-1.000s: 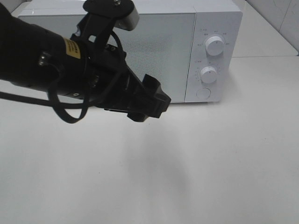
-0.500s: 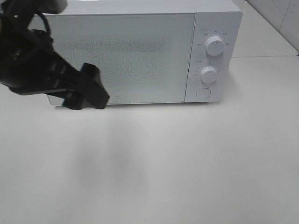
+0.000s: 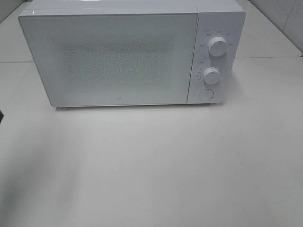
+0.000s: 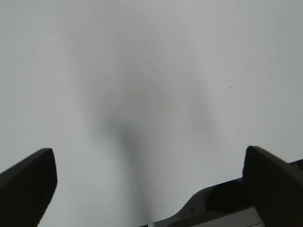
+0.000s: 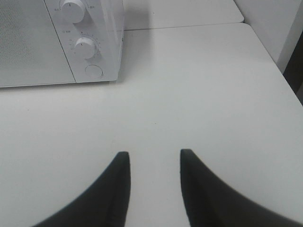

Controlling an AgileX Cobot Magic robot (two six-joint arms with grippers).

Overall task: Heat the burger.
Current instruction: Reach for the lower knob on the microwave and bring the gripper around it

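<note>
1. The left arm, which a second ago hung dark across the front of the microwave (image 3: pixel 123 56), has swung off to the left and is gone from the high view, apart from a sliver of black at the edge.
2. With the arm gone, the door (image 3: pixel 113 59) shows from hinge to control panel. It is shut flush.
3. The left gripper (image 4: pixel 149 153) has opened on the way out. Its jaws now stand as wide as they go, with only bare white table (image 3: pixel 165 165) between them.
4. The right gripper (image 5: pixel 154 152) hangs low over the table, off to the control-panel side of the oven. Its jaws are a narrow gap apart and hold nothing.
5. I can't see the burger anywhere, neither on the table nor in either gripper. The speckled door glass gives nothing away, so whether it sits inside I can only guess. Both grippers being empty and the door shut make that likely.
6. If so, loading is done and the dials are what's left. The upper knob (image 3: pixel 217 46), lower knob (image 3: pixel 211 75) and round button (image 3: pixel 206 94) are all uncovered, and the right gripper is the nearer one to them.
</note>
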